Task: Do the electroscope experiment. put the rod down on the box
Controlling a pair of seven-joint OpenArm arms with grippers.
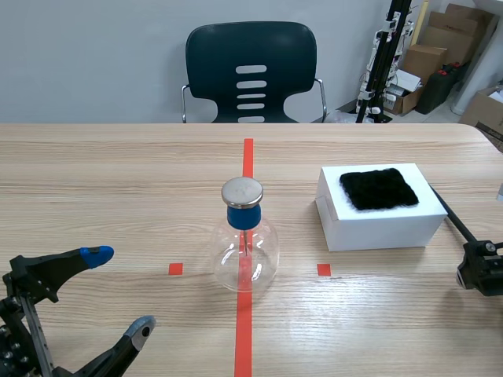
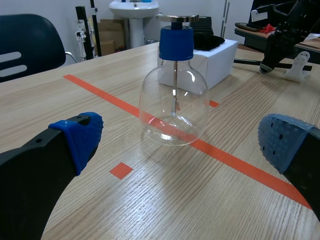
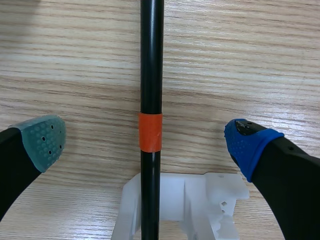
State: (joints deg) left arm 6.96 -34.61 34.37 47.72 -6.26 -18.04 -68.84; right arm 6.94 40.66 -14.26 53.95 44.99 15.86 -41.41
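Your left gripper [image 1: 119,290] sits low at the near left of the table [image 1: 118,181], fingers spread wide, nothing between them. In its wrist view the blue pads [image 2: 82,135] stand well apart, and the electroscope flask [image 2: 174,107] is ahead of them, upright on the orange-red centre line. The clear glass flask has a blue stopper [image 1: 244,217] and a round metal disc [image 1: 242,191] on top, with a thin stem hanging down inside.

Over to your right: the right gripper [image 3: 147,142] is spread too. The black rod [image 3: 151,75] runs straight down the gap between its fingers, and neither pad touches it. An orange band [image 3: 150,132] wraps the rod, which rests in a white stand [image 3: 180,205] below the gripper.

So the rod is on the stand. In the scene view it slants away from the right arm toward the right side of the white box [image 1: 377,224]; you can't tell whether they touch. A black furry cloth [image 1: 379,188] lies on the box top. A dark chair [image 1: 250,71] stands behind the table.
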